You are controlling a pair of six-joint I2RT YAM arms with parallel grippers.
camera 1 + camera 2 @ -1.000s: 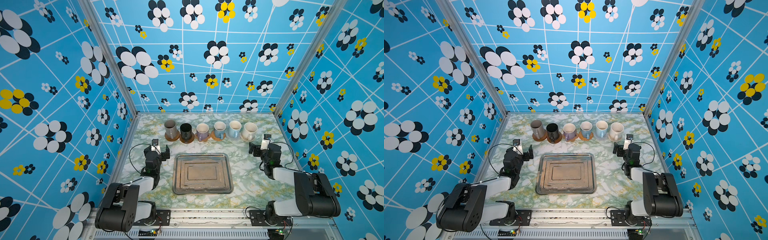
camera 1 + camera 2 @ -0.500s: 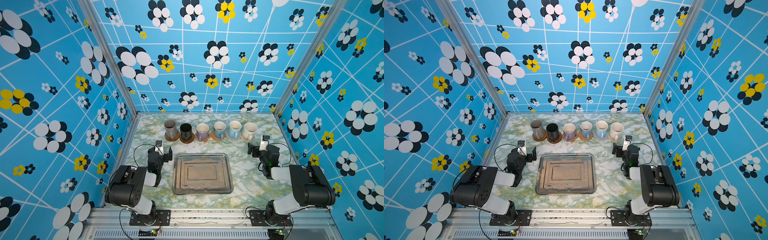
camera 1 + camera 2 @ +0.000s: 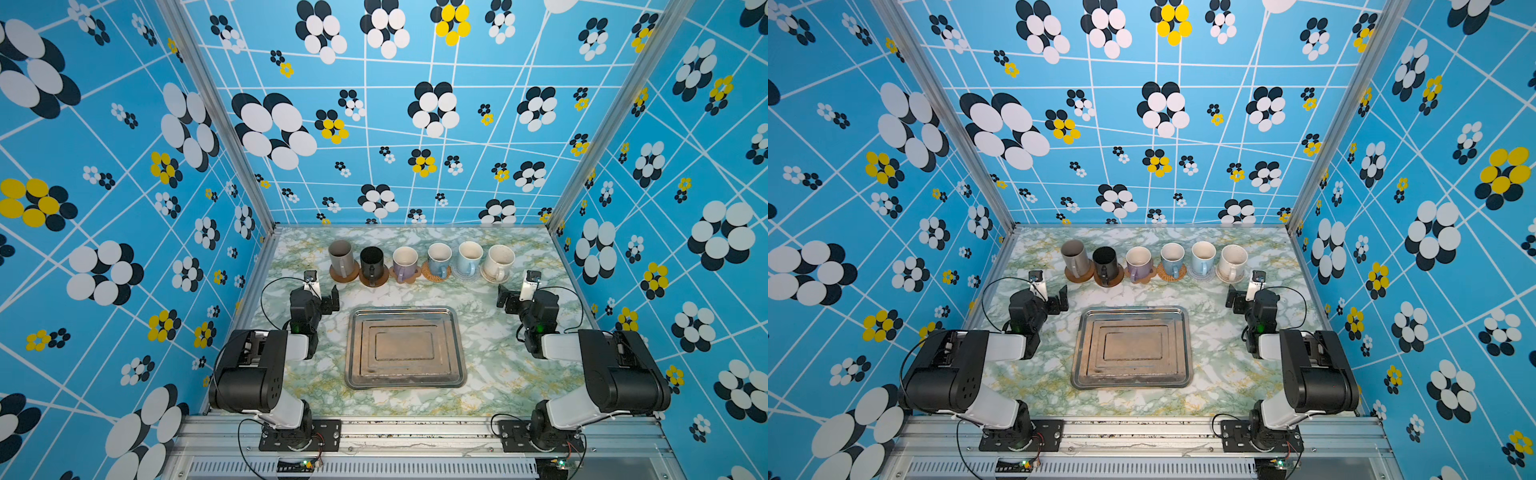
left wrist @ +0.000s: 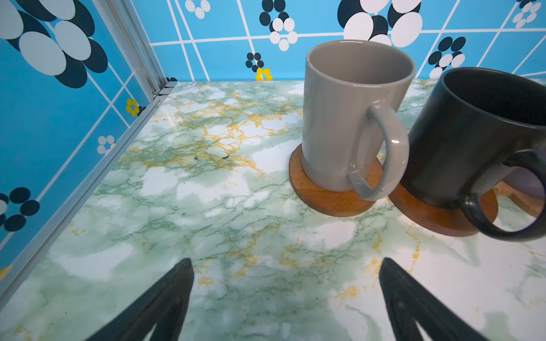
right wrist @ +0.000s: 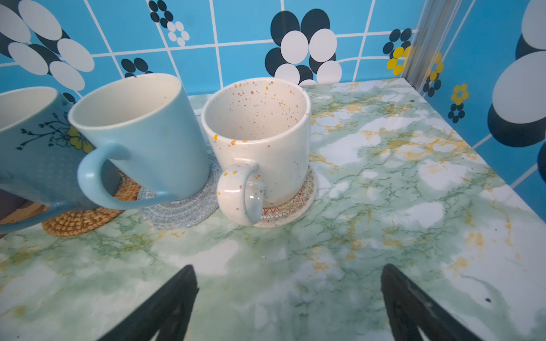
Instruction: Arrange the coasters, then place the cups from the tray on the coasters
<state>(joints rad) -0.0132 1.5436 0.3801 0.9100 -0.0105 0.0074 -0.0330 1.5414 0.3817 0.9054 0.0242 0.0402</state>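
Top views both show the tray (image 3: 405, 347) at near centre of the table (image 3: 490, 345), bare, with no cup in it. To either side of its far edge, the left gripper (image 4: 285, 263) and right gripper (image 5: 288, 267) sit low over the marble, jaws spread wide, nothing between them.

Farther back, the cups (image 3: 469, 254) stand upright in one row of six, each on its own coaster (image 3: 436, 274):
- grey cup (image 4: 351, 118) on a brown disc (image 4: 316, 197)
- black mug (image 4: 472, 141) on a second disc (image 4: 437, 218)
- lavender mug (image 3: 404, 262)
- patterned blue mug (image 5: 35, 153)
- plain blue mug (image 5: 153, 138)
- cream mug (image 5: 260, 138) on a pale woven mat (image 5: 292, 206), far right

Handles point near, toward the grippers.

Assessment: nothing has been placed yet; both grippers are still empty. Recommend moving both arms with care near those handles. Neighbouring cups stand almost touching, so one nudge could shift several.
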